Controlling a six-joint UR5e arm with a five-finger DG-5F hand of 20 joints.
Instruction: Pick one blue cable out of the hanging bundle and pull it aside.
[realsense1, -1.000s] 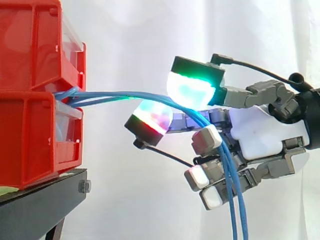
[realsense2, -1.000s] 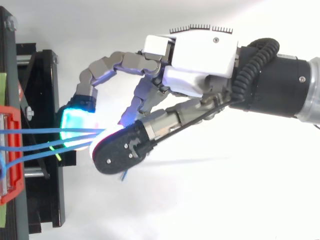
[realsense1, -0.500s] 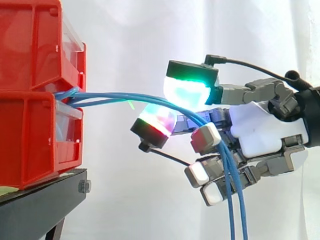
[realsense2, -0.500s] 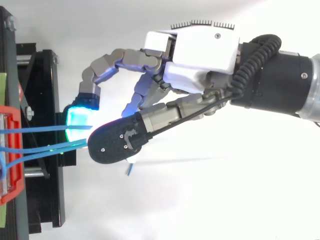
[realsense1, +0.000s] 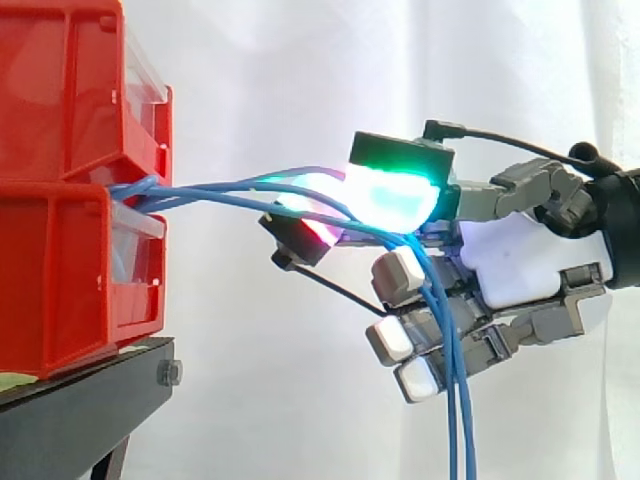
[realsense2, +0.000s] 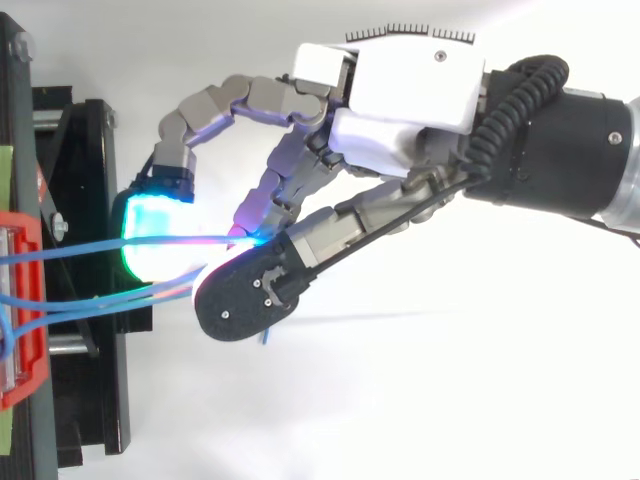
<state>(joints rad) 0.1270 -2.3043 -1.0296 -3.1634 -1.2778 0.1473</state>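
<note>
Several blue cables (realsense1: 220, 188) come out between the two red bins and run right to my hand (realsense1: 510, 265), then hang straight down past its lower fingers. The green-glowing pad (realsense1: 392, 192) and the magenta-lit pad (realsense1: 300, 222) are pressed close together, pinching one blue cable; that strand bows slightly above the others. From above, the cables (realsense2: 60, 260) fan out from the bin edge into the gap between the cyan pad (realsense2: 150, 240) and the black-backed finger (realsense2: 250, 295) of the hand (realsense2: 400, 110). The remaining fingers are curled below, with the hanging strands crossing them.
Two stacked red bins (realsense1: 60, 150) sit on a black stand (realsense1: 80, 400) at the left. In the top view the stand (realsense2: 90, 150) and the bin rim (realsense2: 25, 350) lie along the left edge. A white curtain is behind.
The lower pad has risen to meet the upper one, closing the gap on a cable. That cable now arches above the rest, and the hand sits slightly further right.
</note>
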